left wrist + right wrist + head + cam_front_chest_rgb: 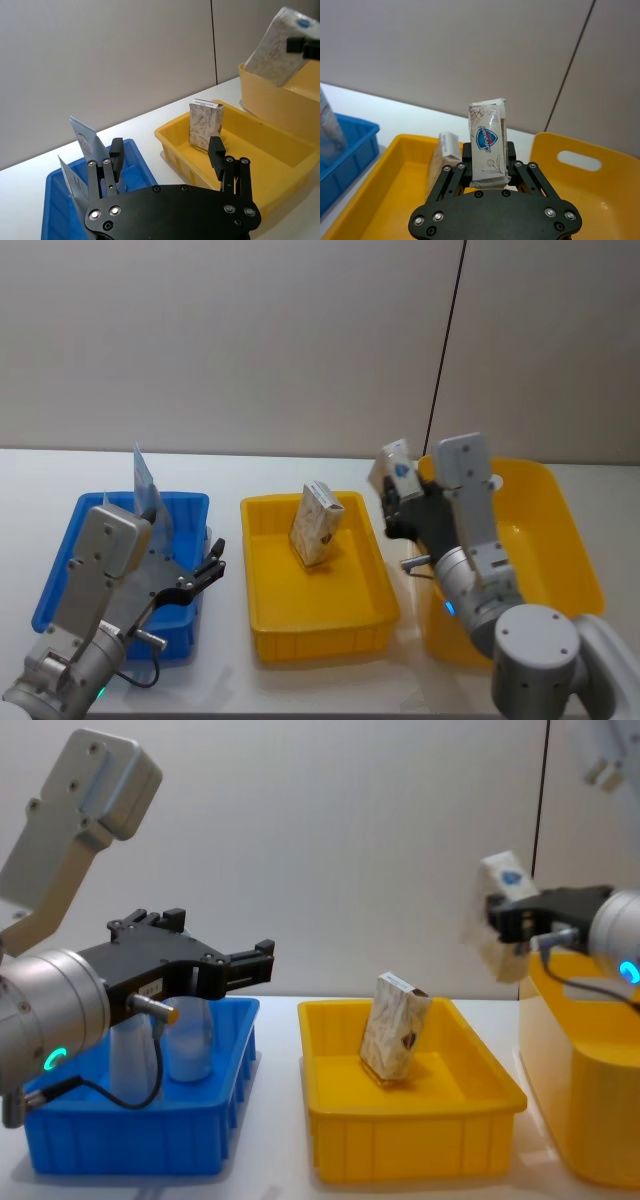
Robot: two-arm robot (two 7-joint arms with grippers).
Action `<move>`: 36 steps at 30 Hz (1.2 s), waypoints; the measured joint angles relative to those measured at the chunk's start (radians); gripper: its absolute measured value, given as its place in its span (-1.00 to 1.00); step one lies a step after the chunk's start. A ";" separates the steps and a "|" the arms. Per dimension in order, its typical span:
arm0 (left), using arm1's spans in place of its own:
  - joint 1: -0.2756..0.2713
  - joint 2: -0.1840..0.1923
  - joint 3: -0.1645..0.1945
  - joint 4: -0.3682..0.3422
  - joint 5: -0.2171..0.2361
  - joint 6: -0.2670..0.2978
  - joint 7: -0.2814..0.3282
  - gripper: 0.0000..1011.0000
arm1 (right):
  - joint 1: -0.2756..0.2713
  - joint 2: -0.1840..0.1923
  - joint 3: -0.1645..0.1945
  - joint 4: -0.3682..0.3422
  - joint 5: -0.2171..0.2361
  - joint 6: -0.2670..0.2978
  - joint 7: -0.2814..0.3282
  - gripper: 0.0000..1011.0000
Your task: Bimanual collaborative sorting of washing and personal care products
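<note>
**Mia:** Which claw is doing the work?

**Ben:** The right claw [487, 156]; it is shut tight on a soap box [487, 132], one finger on each side; the box stands up tall in its grip.

**Mia:** Where is that box?

**Ben:** Up in the air, touching nothing but the claw; it hangs about over the gap between the small yellow bin [320, 628] and the big yellow bin [572, 540].

**Mia:** And the left claw [208, 568]?

**Ben:** It is wide open and holds nothing; it hovers over the right edge of the blue bin [185, 502]; the tubes [146, 480] stand up inside that bin.

**Mia:** Is anything in the small yellow bin?

**Ben:** Yes; a second box [317, 525] leans there on its end, toward the back.

**Mia:** So what step is this?

**Ben:** I think it is the carrying step; the soap box is picked up but not yet put down; boxes seem to go in the big yellow bin and tubes in the blue one.

**Mia:** What comes next?

**Ben:** My guess is that the right claw has to swing right over the big bin, go down low, then open; the left claw should stay on its own side, so the two do not bump.
</note>
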 joint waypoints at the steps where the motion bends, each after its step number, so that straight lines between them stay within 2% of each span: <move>1: 0.000 0.000 0.000 0.000 0.000 0.000 0.000 0.98 | -0.002 0.001 0.004 -0.005 -0.002 0.000 -0.005 -0.35; 6: 0.000 0.000 0.000 0.000 0.000 0.000 0.000 0.98 | -0.013 0.007 0.028 -0.037 -0.015 0.011 -0.032 -0.35; 11: 0.000 0.000 0.000 0.000 0.000 0.000 0.000 0.98 | -0.026 0.013 0.055 -0.066 -0.026 0.048 -0.058 -0.35; 16: 0.000 0.000 0.000 0.000 0.000 0.000 0.000 0.98 | -0.045 0.019 0.092 -0.095 -0.028 0.111 -0.074 -0.35; 27: 0.000 0.000 0.000 0.000 0.000 0.000 0.000 0.98 | -0.069 0.021 0.145 -0.100 -0.005 0.199 -0.067 -0.35; 32: 0.000 0.000 0.000 0.000 0.000 0.000 0.000 0.98 | -0.074 0.022 0.158 -0.093 0.003 0.217 -0.057 -0.36; 35: 0.000 0.000 0.000 0.000 0.000 0.000 0.000 0.98 | -0.075 0.022 0.162 -0.090 0.006 0.222 -0.053 -0.29; 36: 0.000 0.000 0.000 0.000 0.000 0.000 0.000 0.98 | -0.076 0.022 0.164 -0.089 0.007 0.224 -0.050 -0.16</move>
